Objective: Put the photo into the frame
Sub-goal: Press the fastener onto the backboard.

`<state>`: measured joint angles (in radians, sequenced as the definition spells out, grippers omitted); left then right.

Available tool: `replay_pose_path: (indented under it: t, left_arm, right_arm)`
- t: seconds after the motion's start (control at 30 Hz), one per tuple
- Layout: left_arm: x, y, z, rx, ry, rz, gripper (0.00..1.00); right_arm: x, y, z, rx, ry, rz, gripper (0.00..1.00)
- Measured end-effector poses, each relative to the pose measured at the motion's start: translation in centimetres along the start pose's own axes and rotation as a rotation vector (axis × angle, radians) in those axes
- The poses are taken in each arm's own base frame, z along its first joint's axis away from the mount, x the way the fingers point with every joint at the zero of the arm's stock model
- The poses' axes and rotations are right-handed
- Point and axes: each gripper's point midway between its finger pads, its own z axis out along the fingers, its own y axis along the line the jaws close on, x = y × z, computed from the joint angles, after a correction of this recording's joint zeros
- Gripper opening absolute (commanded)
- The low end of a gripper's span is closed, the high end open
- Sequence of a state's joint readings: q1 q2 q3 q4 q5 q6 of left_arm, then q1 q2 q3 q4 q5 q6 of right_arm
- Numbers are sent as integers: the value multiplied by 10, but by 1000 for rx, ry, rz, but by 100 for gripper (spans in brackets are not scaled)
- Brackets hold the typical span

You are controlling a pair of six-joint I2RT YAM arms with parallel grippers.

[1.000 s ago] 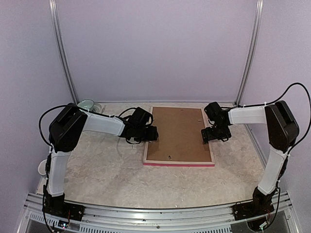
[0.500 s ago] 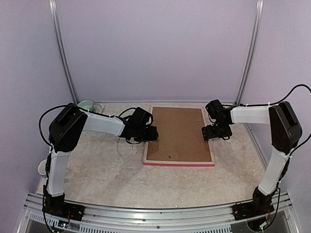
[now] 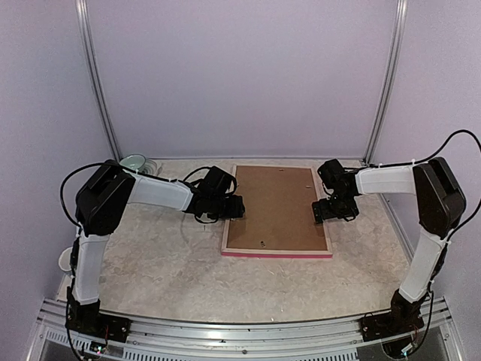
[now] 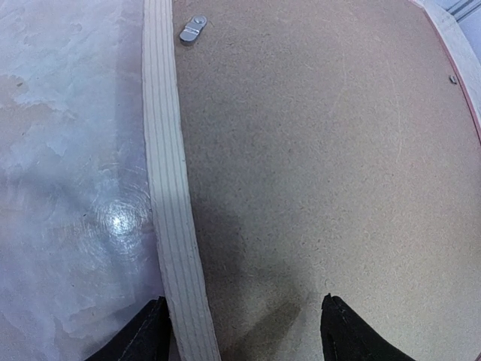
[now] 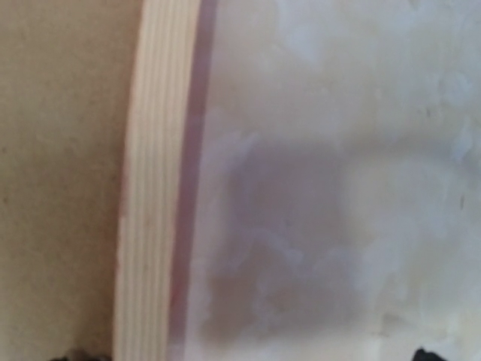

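The frame (image 3: 228,227) lies face down on the table, pale wood rails up and a pink edge toward me. A plain brown backing board (image 3: 276,203) fills it. The photo is hidden. My left gripper (image 3: 239,208) is open, low over the left rail (image 4: 169,188), one finger on the table side and one over the board (image 4: 323,150). My right gripper (image 3: 319,211) is open wide across the right rail (image 5: 154,188), its fingertips barely showing at the bottom of the right wrist view. Neither gripper holds anything.
A small metal turn clip (image 4: 192,30) sits on the board near the left rail. A green bowl (image 3: 134,161) stands at the back left and a white object (image 3: 65,259) by the left arm's base. Purple walls close in on three sides.
The right gripper drifted slightly outward, then came back over the frame's right rail. The left arm and the frame have not moved.
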<state>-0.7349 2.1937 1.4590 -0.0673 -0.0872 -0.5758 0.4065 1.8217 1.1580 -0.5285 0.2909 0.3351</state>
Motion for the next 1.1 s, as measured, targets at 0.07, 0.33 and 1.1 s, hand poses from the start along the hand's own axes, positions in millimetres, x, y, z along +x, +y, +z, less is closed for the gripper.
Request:
replay_pose_path:
  t: [0.07, 0.33, 1.1]
  left_arm:
    - [0, 0, 0, 0, 0, 0, 68]
    - [0, 0, 0, 0, 0, 0, 68]
    - [0, 0, 0, -1, -2, -3, 68]
  right_arm:
    - [0, 1, 1, -4, -1, 1, 99]
    - [0, 2, 3, -7, 4, 2, 99]
    - [-1, 0, 5, -93, 30, 76, 98]
